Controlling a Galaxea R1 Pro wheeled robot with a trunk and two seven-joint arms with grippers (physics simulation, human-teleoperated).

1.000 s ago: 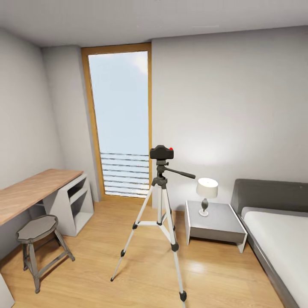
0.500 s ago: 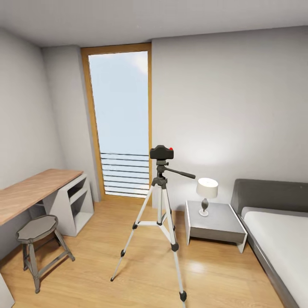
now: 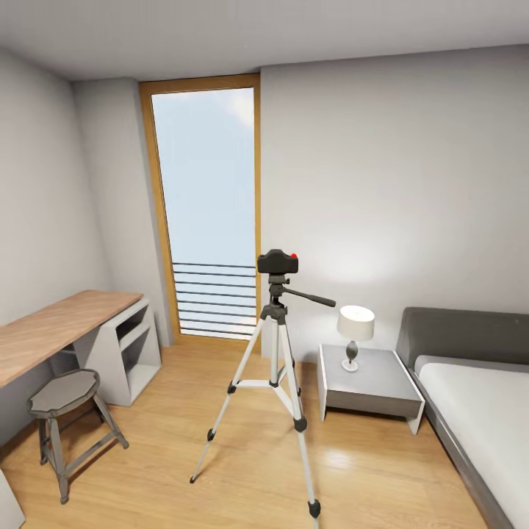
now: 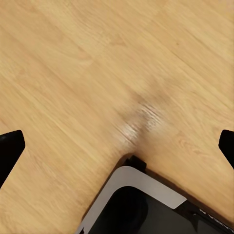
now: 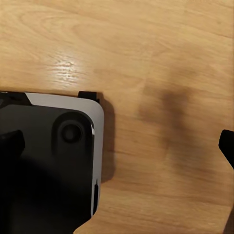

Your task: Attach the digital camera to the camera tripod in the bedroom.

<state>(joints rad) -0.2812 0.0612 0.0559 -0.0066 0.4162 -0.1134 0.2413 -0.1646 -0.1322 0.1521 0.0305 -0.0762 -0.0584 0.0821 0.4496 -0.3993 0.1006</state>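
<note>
Nothing has moved since the earlier frames: digital camera (image 3: 277,261) sits on the head of the camera tripod (image 3: 275,367), standing on the light wood floor (image 3: 242,470) between the wooden-top bench (image 3: 51,327) and grey nightstand (image 3: 371,382) with its lamp (image 3: 355,334), tall window (image 3: 209,213) behind. Stool (image 3: 62,415) by the bench, bed (image 3: 477,397) at right. Both wrist views look down at floor and robot base (image 5: 48,151); left pincer (image 4: 117,146) and right pincer (image 5: 119,141) spread wide, holding nothing.
</note>
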